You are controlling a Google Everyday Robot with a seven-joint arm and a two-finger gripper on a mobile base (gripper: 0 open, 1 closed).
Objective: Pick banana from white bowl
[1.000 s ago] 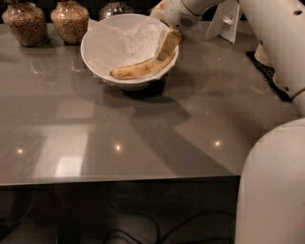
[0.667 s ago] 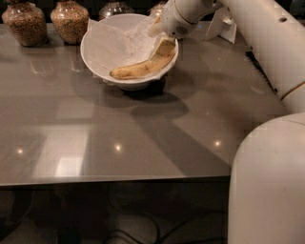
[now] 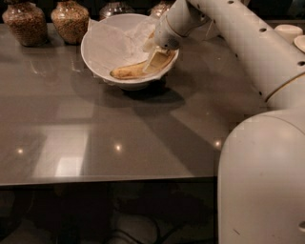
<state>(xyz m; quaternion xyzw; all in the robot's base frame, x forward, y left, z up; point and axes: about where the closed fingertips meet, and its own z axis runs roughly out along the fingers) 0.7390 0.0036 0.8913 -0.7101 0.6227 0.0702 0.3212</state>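
The banana [image 3: 127,72] is yellow with brown speckles and lies along the front inside wall of the white bowl [image 3: 89,56], which is lined with crumpled white paper. The bowl stands at the back middle of the grey table. My gripper [image 3: 155,58] reaches down from the upper right into the bowl's right side and sits on the banana's right end. The banana rests in the bowl.
Two jars of grain [image 3: 26,21] [image 3: 70,19] stand at the back left, and two more jars [image 3: 116,8] stand behind the bowl. Small beige cups [image 3: 288,31] stand at the back right. My arm and body [image 3: 262,181] fill the right side. The table's front edge [image 3: 105,180] runs across.
My gripper has moved down and to the left from the bowl's right rim onto the banana's right end. The banana and bowl have not moved.
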